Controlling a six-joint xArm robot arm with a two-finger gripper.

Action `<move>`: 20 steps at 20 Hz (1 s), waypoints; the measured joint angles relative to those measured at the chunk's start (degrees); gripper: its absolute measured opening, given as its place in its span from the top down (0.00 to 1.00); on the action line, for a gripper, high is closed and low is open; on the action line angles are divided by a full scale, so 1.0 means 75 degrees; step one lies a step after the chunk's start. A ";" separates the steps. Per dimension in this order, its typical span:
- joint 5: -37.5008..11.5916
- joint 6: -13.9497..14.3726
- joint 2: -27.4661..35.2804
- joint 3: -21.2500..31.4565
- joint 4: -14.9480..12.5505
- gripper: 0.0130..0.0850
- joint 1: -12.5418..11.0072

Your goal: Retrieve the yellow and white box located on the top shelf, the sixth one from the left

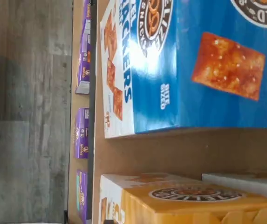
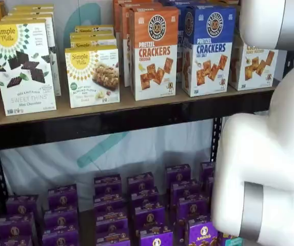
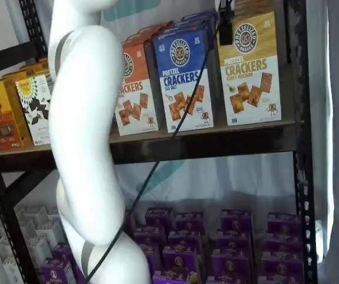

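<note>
1. The arm (image 2: 265,169) is the bulkiest thing in front of the rack; in a shelf view it hides part of the yellow and white box (image 2: 252,64); a wide swing from here could, I judge, sweep cartons off the front row.
2. The top shelf (image 2: 126,110) carries its cartons close to the front edge; a push from the front could drive one into those behind, and a crooked pull could tip it forward off the board.
3. The yellow and white box (image 3: 252,71) stands upright at the right end of the top shelf, with the blue box (image 3: 184,80) beside it; the wrist view shows a strip of bare shelf between the two (image 1: 189,200) (image 1: 194,65); a finger that misses that strip would probably nudge the blue box toward the orange box (image 2: 153,51).
4. The end effector (image 3: 226,29) hangs from above in front of the yellow and white box, its fingers spread wide with nothing between them; closing too high or off-centre might leave only a weak pinch, and the tall carton could slip.
5. The cable (image 3: 175,136) runs slantwise across the blue box's face; it could snag a carton corner when the arm moves.
6. Holders: the top shelf bears the cracker cartons and the white cartons further left; the lower level holds rows of small purple boxes (image 2: 147,215).
7. Every carton looks closed; what is inside cannot be seen, only the printed pictures.
</note>
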 joint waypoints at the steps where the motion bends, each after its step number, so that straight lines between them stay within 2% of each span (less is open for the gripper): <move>1: 0.0062 0.0008 0.0029 -0.0062 -0.0039 0.00 0.0012; 9: 0.0239 0.0030 0.0091 -0.0215 -0.0566 0.00 0.0221; 20: 0.0229 0.0106 0.0023 -0.0064 -0.0688 0.00 0.0343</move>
